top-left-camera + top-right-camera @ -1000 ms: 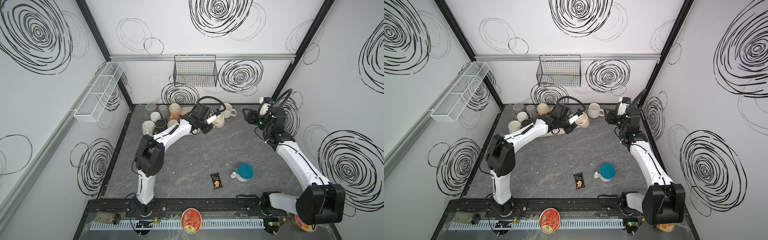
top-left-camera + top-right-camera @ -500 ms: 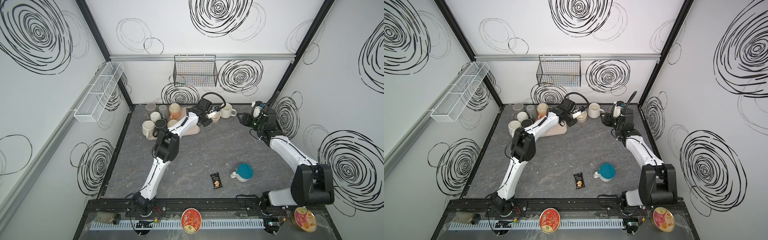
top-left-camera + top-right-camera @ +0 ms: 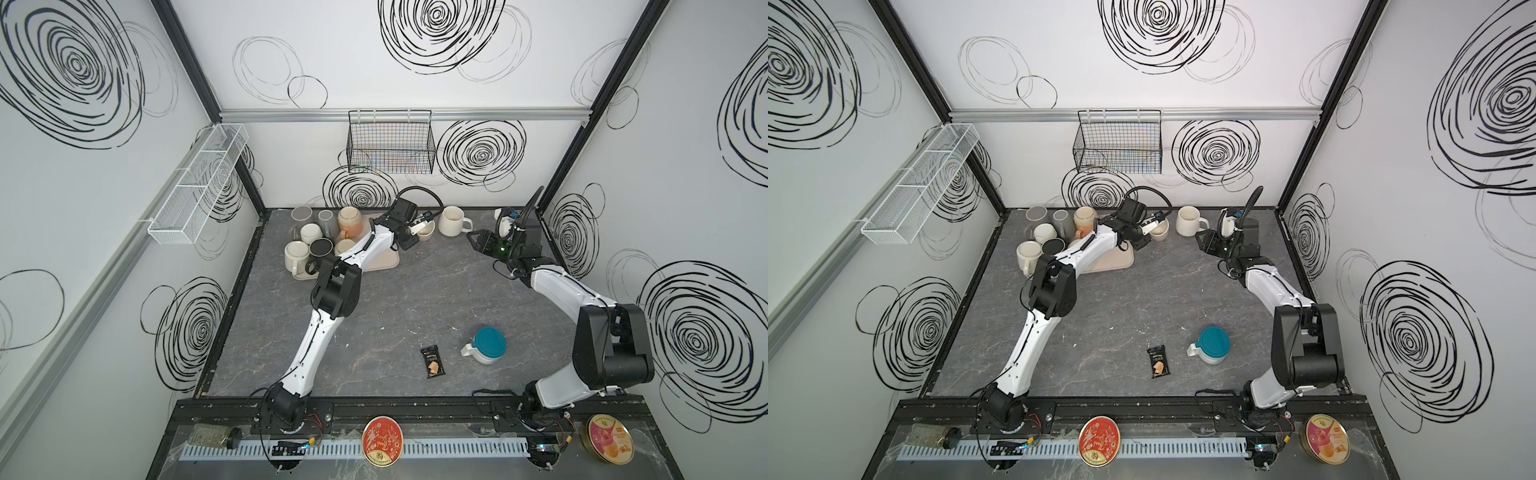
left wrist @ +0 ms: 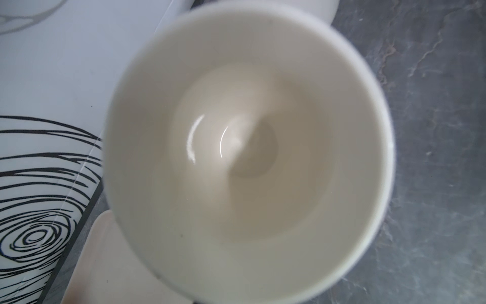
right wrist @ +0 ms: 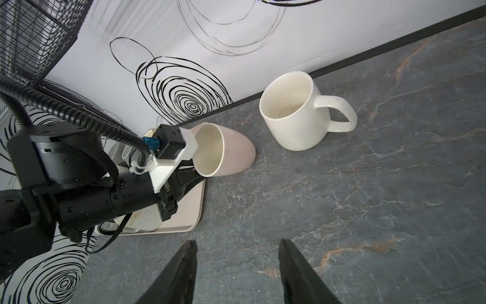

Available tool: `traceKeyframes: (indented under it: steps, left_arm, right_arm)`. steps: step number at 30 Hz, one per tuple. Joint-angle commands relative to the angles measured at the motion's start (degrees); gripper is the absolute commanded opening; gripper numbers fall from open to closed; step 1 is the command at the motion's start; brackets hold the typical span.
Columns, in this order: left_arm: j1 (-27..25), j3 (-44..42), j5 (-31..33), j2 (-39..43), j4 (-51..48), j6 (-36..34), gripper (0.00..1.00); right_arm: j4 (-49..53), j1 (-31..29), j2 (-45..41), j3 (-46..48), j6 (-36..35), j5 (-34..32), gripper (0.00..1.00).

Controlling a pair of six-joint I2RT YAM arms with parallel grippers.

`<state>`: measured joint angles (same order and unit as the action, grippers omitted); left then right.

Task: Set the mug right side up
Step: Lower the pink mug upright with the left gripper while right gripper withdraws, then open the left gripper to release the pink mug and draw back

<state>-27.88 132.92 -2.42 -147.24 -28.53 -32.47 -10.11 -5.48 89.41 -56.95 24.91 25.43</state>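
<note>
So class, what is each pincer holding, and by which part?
Left pincer grips the tilted mug by its handle; right pincer is open, holding nothing.

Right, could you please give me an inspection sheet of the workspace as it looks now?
Surface: grey marbled tabletop, a few pale specks.
Job's things: cream mug tilted, mouth toward the left wrist camera, beside the beige tray.
Clutter: upright handled white mug; mug cluster by the tray; teal-topped cup; snack packet; red tin and pink tin at the front rail.
Grippers: left gripper shut on the cream mug; right gripper open, empty.
Cables: black corrugated cable arching over the left wrist.
Surroundings: wire basket and white mesh shelf on the walls.
</note>
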Motion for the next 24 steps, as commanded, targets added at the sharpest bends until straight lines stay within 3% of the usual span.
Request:
traceKeyframes:
  steps: [1,8,13,15,24]
  left_arm:
    - [0.4,3.0,-2.2,-1.3,9.5,-1.4,0.0]
    - [0.3,6.5,-3.8,-4.1,11.4,-1.5,0.0]
    - [0.5,6.1,-3.3,-4.1,11.6,-1.2,0.3]
    - [0.5,6.1,-3.1,-4.0,11.7,-1.2,0.38]
    - [0.6,5.4,-4.0,-3.8,13.0,-0.9,0.41]
  right_arm:
    - [-2.1,0.0,1.5,-2.3,1.1,1.0,0.54]
    - [-2.3,-0.1,2.6,-2.4,1.6,1.1,0.54]
    - [-2.4,-0.1,2.9,-2.3,1.8,1.3,0.54]
    - [-2.4,-0.1,3.1,-2.4,2.0,1.6,0.54]
    - [-2.5,-0.1,3.5,-2.4,2.1,2.0,0.54]
